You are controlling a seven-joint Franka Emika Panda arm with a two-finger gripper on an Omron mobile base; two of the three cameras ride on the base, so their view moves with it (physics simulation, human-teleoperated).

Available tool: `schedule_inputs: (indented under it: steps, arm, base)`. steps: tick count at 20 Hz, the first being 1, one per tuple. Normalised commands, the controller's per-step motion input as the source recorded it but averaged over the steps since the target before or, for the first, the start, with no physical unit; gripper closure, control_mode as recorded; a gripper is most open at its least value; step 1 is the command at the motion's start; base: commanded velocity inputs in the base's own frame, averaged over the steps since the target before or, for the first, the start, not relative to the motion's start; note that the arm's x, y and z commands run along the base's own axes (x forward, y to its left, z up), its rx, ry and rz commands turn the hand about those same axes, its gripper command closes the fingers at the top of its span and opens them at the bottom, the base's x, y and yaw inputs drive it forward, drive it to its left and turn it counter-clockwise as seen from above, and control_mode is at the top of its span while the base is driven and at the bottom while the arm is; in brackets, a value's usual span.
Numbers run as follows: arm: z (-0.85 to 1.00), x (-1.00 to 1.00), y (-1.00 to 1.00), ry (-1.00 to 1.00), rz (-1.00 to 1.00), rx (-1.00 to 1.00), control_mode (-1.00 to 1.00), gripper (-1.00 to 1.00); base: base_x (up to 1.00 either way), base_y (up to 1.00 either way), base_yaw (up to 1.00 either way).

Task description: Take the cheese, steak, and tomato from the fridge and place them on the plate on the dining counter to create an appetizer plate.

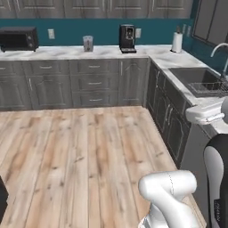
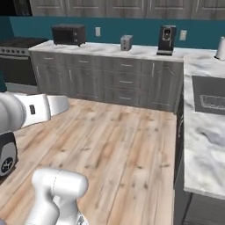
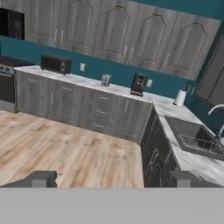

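Observation:
My gripper [image 3: 113,179] is open, its two dark fingertips [image 3: 41,178] standing far apart at the bottom of the hand view with nothing between them. It is raised and looks out across the kitchen toward the corner of the grey cabinets. The white arm [image 1: 171,189] rises at the lower right of the left base view, and the arm [image 2: 55,189] rises at the lower left of the right base view. The cheese, steak, tomato, fridge, plate and dining counter are out of view.
An L-shaped marble counter [image 1: 111,52] over grey cabinets carries a black toaster oven [image 1: 18,38], toaster [image 1: 87,43], coffee machine [image 1: 127,38] and paper towel roll [image 1: 177,42]. A sink [image 1: 200,80] lies on the right, a stove [image 2: 15,61] on the left. Wood floor [image 1: 89,156] lies ahead.

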Motion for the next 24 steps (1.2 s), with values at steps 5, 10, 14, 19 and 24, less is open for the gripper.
schedule_inputs:
  steps: [5, 10, 14, 19, 24]
  arm:
    - [0.00, 0.00, 0.00, 0.00, 0.00, 0.00, 1.00, -1.00]
    - [0.00, 0.00, 0.00, 0.00, 0.00, 0.00, 1.00, -1.00]
    - [0.00, 0.00, 0.00, 0.00, 0.00, 0.00, 1.00, -1.00]
    - [0.00, 0.00, 0.00, 0.00, 0.00, 0.00, 1.00, -1.00]
    - [0.00, 0.00, 0.00, 0.00, 0.00, 0.00, 1.00, -1.00]
  base:
    - [1.00, 0.03, 0.37]
    - [1.00, 0.00, 0.57]
    - [1.00, -0.17, 0.59]
    - [1.00, -0.50, 0.39]
    - [1.00, -0.65, 0.29]
